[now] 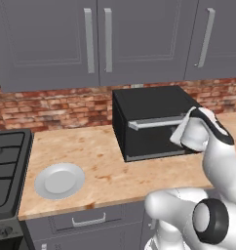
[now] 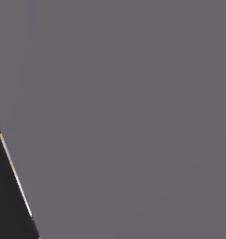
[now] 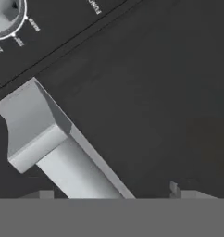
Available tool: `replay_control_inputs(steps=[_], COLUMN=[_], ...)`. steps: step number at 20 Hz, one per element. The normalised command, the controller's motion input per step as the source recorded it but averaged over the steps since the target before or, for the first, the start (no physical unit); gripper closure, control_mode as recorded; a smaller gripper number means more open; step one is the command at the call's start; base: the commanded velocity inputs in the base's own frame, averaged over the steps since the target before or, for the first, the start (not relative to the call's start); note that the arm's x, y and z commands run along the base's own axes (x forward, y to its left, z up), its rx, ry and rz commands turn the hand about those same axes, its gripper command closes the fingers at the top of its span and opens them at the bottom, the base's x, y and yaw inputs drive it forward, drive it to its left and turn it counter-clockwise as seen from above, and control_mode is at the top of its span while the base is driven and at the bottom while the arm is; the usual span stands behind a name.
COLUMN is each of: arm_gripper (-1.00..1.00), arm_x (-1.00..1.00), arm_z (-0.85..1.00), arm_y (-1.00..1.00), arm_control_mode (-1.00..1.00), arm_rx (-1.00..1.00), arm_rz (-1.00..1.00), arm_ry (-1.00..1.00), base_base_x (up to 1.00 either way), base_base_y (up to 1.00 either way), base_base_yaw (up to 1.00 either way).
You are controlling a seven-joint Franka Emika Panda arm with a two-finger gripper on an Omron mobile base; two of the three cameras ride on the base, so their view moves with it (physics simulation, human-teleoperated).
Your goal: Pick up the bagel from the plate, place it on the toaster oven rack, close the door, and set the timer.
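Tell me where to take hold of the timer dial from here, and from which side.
Grip the dial by its round silver rim, fingers on opposite sides, coming straight at the oven's front panel. It is not the temperature dial just past the end of the door's bar handle, so approach clear of that bracket.

A home kitchen is showing here: tall grey cabinet doors [image 1: 139, 39] with long silver handles are hanging above a red brick backsplash [image 1: 56, 107], a speckled beige stone worktop [image 1: 100, 161] is carrying a black box-shaped toaster oven [image 1: 151, 122] and a round light-grey plate [image 1: 60, 180], and a black gas stove [image 1: 8, 171] is sitting at the left, beside grey drawers [image 1: 86, 222].
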Motion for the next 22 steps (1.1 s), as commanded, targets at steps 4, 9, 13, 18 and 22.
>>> replay_control_inputs(steps=[4,9,13,18,22], arm_gripper=[-1.0,-1.0,-1.0,-1.0,-1.0], arm_x=[0.73,0.74,0.46,0.0,0.01], arm_z=[0.0,0.03,0.33,0.61,0.71], arm_y=[1.0,0.93,0.68,0.22,0.19], arm_control_mode=[-1.0,-1.0,-1.0,-1.0,-1.0], arm_rx=[0.02,0.02,0.04,0.0,0.0], arm_rz=[-0.23,-0.23,-0.21,-0.12,-0.04], arm_ry=[-0.02,-0.03,-0.04,0.05,0.21], base_base_x=[0.0,0.0,0.0,0.0,0.0], base_base_y=[0.0,0.0,0.0,0.0,0.0], base_base_yaw=[0.0,0.0,0.0,0.0,0.0])
